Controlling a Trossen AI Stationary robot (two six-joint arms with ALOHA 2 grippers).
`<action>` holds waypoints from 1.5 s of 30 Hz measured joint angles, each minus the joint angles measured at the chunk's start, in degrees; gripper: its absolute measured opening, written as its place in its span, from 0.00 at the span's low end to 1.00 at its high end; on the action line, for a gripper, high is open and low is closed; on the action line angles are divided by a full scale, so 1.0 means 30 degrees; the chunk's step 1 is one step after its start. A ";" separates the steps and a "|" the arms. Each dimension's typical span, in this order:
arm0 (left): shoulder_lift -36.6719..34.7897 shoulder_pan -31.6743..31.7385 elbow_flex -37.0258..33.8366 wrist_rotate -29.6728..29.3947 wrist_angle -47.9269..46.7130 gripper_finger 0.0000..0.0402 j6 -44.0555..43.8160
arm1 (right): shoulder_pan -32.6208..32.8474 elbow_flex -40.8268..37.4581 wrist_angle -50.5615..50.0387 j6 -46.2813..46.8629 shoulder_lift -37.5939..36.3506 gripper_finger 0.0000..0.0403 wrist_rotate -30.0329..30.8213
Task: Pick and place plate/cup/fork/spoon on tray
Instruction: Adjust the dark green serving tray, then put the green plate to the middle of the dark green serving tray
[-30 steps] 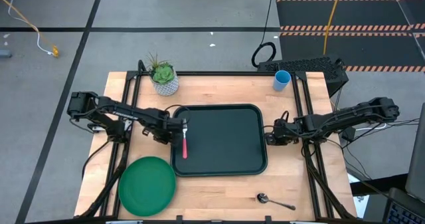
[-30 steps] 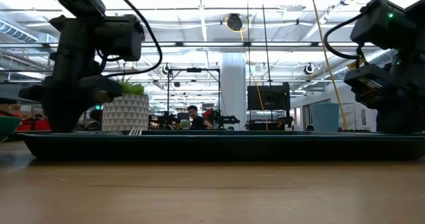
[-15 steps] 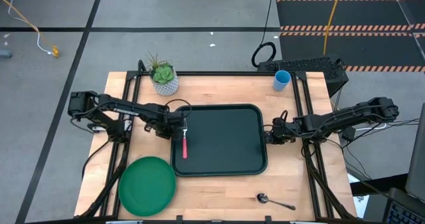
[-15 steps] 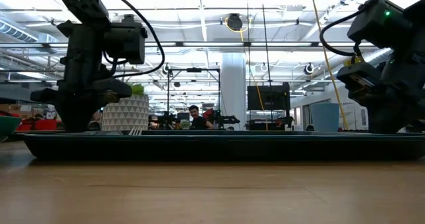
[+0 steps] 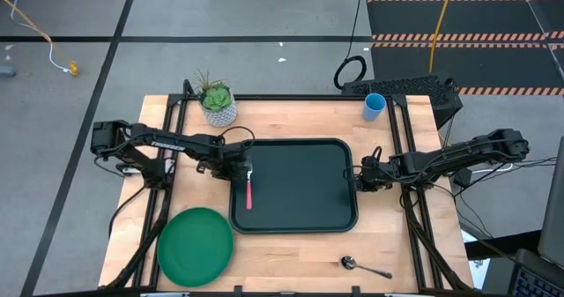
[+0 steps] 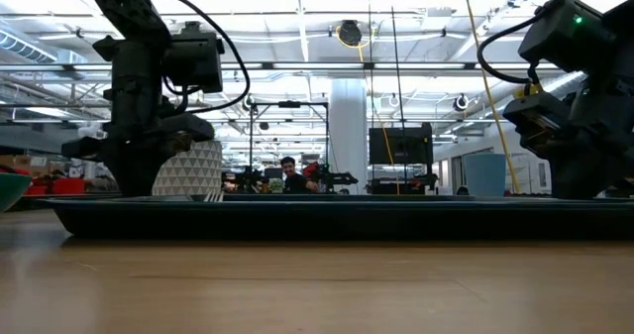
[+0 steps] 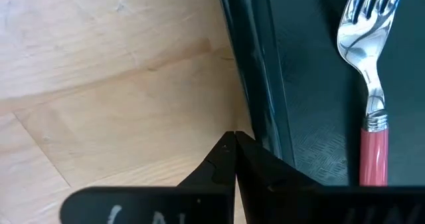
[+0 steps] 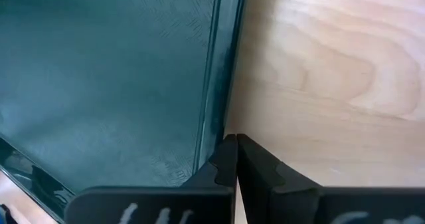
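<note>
- Fork (image 5: 248, 191) lies inside the tray (image 5: 300, 222) now, left of centre in the high view, tines up-frame, pink handle down-frame; a second ago it already lay inside the tray.
- The tray has slid a touch rightward, and my left gripper (image 5: 243, 166) has pushed in with it, so I read this as nudging, not carrying.
- In the left wrist view my left gripper (image 7: 234, 146) is closed on nothing, its tips right at the tray's rim with the fork (image 7: 372, 84) apart from them.
- My right gripper (image 5: 360, 177) is closed and empty too, parked at the tray's right rim; the right wrist view confirms that (image 8: 234, 151).
- So the fork counts as placed, I judge.
- Plate (image 5: 195, 246) waits at lower left off the tray, spoon (image 5: 363, 265) at lower right on bare wood, cup (image 5: 374, 106) at upper right.
- A plant pot (image 5: 218, 108) stands at upper left.
</note>
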 joint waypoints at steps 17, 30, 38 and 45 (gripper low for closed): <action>0.0000 0.1076 0.0000 -0.0173 -0.0259 0.02 0.0673 | 0.0000 0.0000 0.0647 0.0012 0.0000 0.00 0.0410; -0.0830 0.1068 0.0000 -0.0062 -0.3503 0.03 0.1339 | -0.0022 0.0029 0.1699 0.0809 -0.0016 0.00 0.1530; -0.2429 0.1076 0.0007 -0.0353 -0.3977 0.04 0.0805 | -0.0015 0.0029 0.1643 0.0410 -0.0022 0.00 0.0653; -0.5781 0.0245 0.0152 0.1224 -0.5538 0.04 0.2298 | 0.0051 0.0029 0.1454 -0.0991 -0.0568 0.00 -0.1055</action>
